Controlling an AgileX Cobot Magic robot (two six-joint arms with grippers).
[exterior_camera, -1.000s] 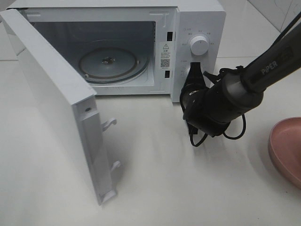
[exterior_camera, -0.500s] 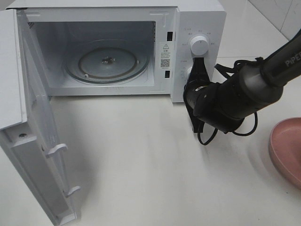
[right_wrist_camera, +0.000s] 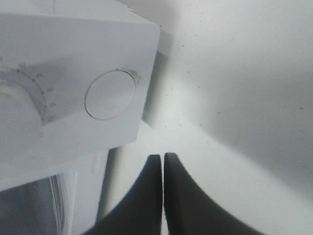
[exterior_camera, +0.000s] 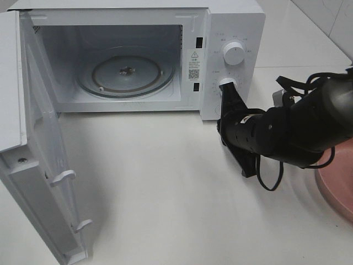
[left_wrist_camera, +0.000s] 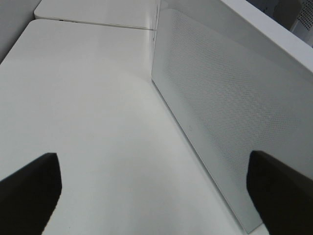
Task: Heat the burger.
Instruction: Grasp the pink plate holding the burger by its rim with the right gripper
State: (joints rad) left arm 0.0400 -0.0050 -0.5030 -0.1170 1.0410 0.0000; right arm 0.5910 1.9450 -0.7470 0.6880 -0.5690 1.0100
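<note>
White boxy microwave [exterior_camera: 242, 33], its door [exterior_camera: 33, 138] standing wide and the round glass turntable [exterior_camera: 126, 72] bare, looks ready for loading. The right gripper [exterior_camera: 228, 96] is pinched closed and empty beside the round white lower dial [exterior_camera: 226, 84]. The left gripper [left_wrist_camera: 151, 161] is splayed and empty by the door. The burger is nowhere in sight.

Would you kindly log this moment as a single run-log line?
microwave door wide open | left gripper open | right gripper shut, near control panel | burger not in view
</note>
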